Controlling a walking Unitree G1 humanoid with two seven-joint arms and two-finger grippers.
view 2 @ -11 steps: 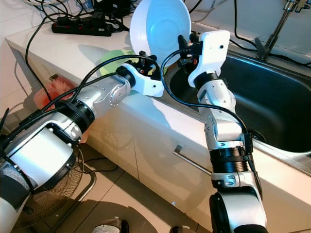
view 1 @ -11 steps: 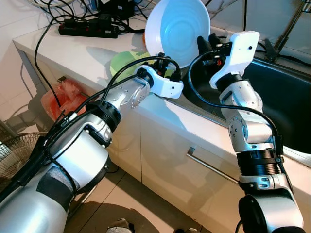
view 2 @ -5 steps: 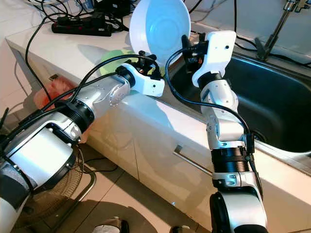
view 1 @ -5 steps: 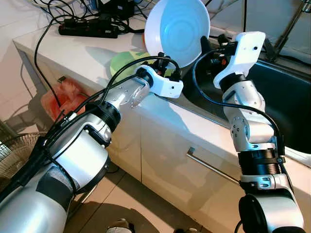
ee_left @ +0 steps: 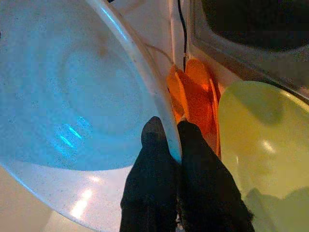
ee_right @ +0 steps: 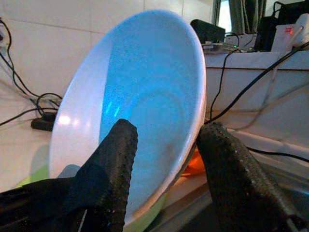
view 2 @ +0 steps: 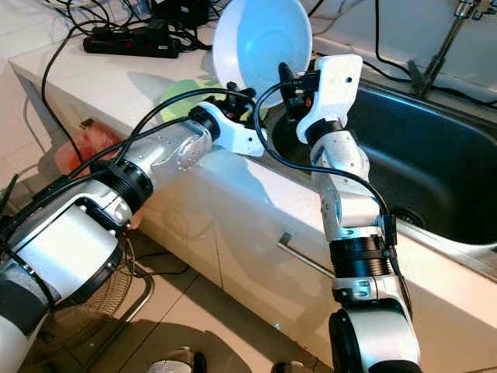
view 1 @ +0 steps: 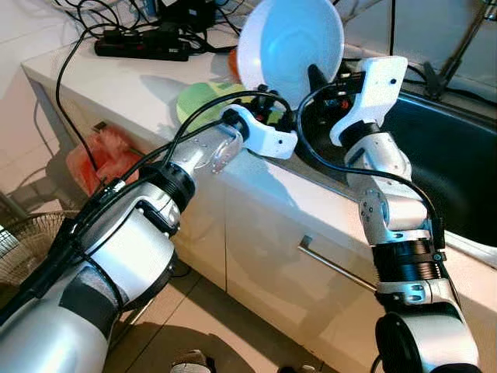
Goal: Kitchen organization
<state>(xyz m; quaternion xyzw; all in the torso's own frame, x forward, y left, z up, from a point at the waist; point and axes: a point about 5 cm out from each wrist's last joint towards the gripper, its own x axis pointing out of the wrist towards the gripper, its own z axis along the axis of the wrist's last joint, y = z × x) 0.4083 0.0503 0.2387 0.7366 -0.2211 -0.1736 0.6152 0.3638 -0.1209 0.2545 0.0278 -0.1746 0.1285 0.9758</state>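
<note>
- Left tool (ee_left: 173, 145) clamped on the rim of the white bowl (view 1: 289, 47), one finger inside, one outside, bowl held up on edge above the table (view 1: 124, 81).
- Right tool (ee_right: 164, 159) spread wide, fingers (ee_right: 113, 164) straddling the same bowl's rim, one on each side; contact impossible to tell.
- Just beyond the left tool: green bowl (ee_left: 260, 140) and orange plates (ee_left: 193, 96) on the table, close beside the raised bowl.
- Beside the right tool: dark sink (view 2: 435, 155).
- Farther off past both tools: black power strip (view 1: 140, 48) with tangled cables.
</note>
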